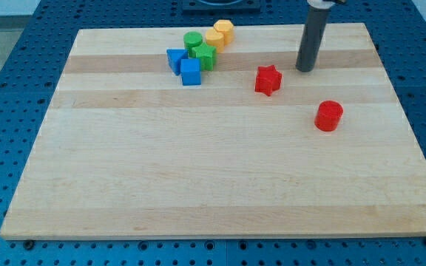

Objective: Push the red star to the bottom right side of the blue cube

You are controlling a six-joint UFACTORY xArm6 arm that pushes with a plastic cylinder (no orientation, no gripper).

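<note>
The red star (268,80) lies on the wooden board, right of centre near the view's top. The blue cube (191,72) sits to its left, about a hundred pixels away. My tip (304,70) stands just to the right of and slightly above the red star, with a small gap between them. The rod rises from it to the view's top edge.
A second blue block (175,58) touches the blue cube's upper left. A green star-like block (205,56), a green cylinder (192,41) and two yellow blocks (218,36) cluster above. A red cylinder (329,116) lies to the lower right of my tip. The board (213,185) rests on a blue pegboard table.
</note>
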